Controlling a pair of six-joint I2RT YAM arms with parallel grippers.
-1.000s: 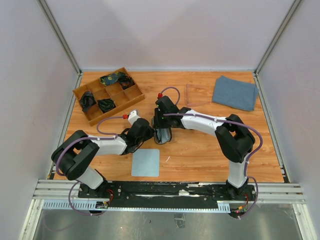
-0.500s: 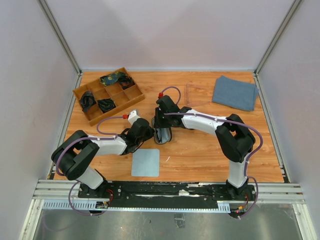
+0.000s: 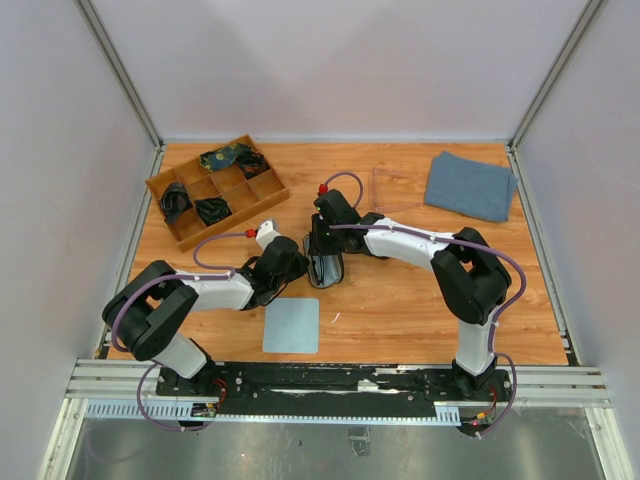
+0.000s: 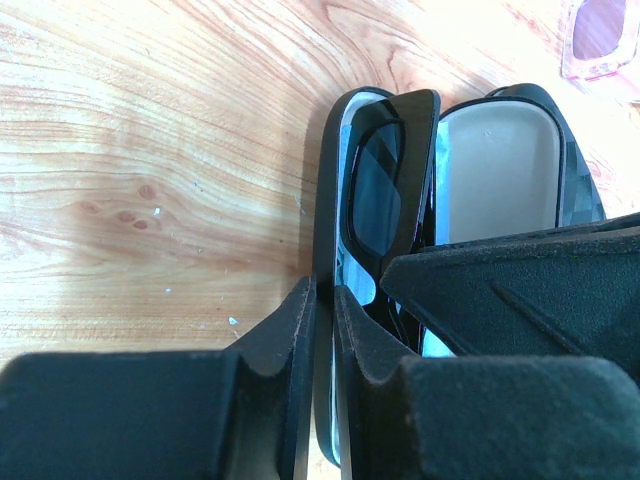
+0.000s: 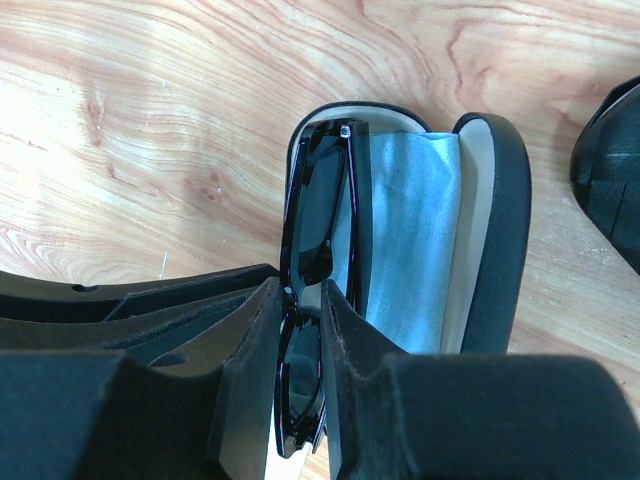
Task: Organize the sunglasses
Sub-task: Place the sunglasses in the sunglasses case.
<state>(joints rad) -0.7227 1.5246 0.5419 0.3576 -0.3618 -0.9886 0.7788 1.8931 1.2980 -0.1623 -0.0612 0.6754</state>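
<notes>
The black sunglasses (image 5: 320, 210) stand on edge inside an open black hard case (image 5: 490, 230), on a light blue cloth (image 5: 405, 250) that lines it. My right gripper (image 5: 303, 320) is part open at their frame. My left gripper (image 4: 323, 310) is shut on the case's near wall (image 4: 325, 200); the dark lens (image 4: 375, 200) shows just beyond it. In the top view both grippers meet at the case (image 3: 326, 270) in the middle of the table. The pale pinkish sunglasses (image 4: 600, 40) lie on the wood beyond the case, faint in the top view (image 3: 392, 188).
A wooden divided tray (image 3: 160, 187) holding dark items stands at the back left. A folded grey-blue cloth (image 3: 470, 185) lies at the back right. A light blue square cloth (image 3: 291, 325) lies near the front, beside my left arm.
</notes>
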